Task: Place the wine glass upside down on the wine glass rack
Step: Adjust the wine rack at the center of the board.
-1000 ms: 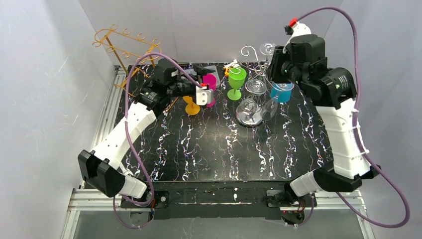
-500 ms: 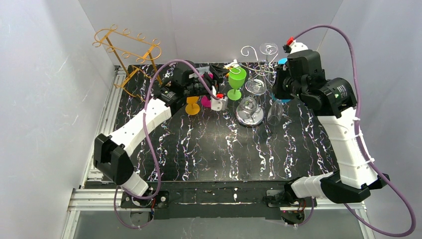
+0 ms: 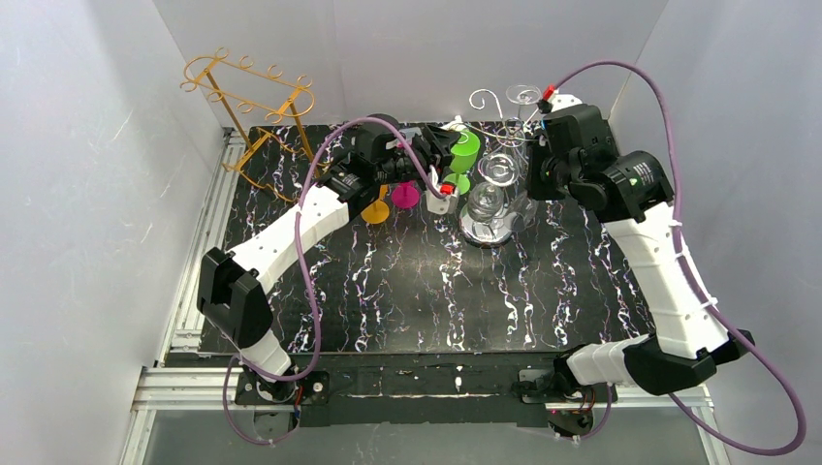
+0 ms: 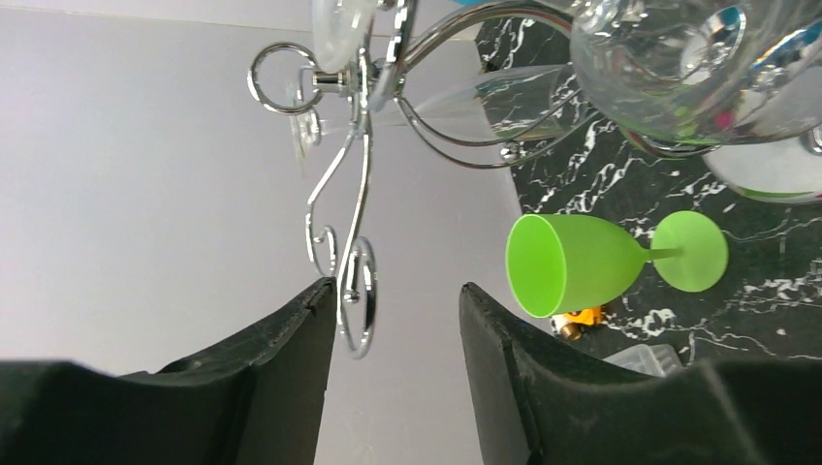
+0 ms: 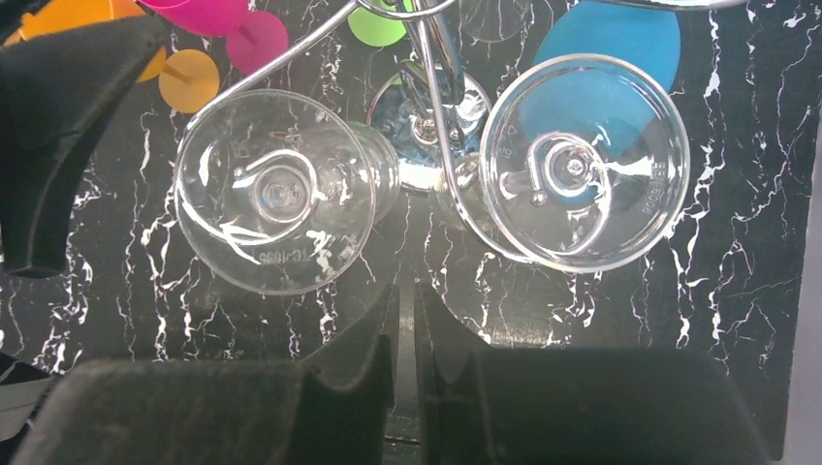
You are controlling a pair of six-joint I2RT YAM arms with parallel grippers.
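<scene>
A green wine glass (image 3: 464,148) stands at the back of the table, just left of the silver wine glass rack (image 3: 488,225). My left gripper (image 4: 397,320) is open right beside it, with the silver rack's curled end between the fingers; the green glass (image 4: 582,262) lies off to their right in the left wrist view. At least three clear wine glasses (image 5: 276,189) (image 5: 582,160) hang upside down on the silver rack (image 5: 426,116). My right gripper (image 5: 405,325) hovers above them, shut and empty.
A pink glass (image 3: 405,196) and an orange glass (image 3: 375,211) stand left of the green one. A blue glass (image 5: 601,39) sits under the rack's right side. A gold wire rack (image 3: 254,97) stands at the back left corner. White walls close in behind.
My left arm swung right from the pink glass to the green one, its jaws narrowing. My right gripper closed and came down over the silver rack.
</scene>
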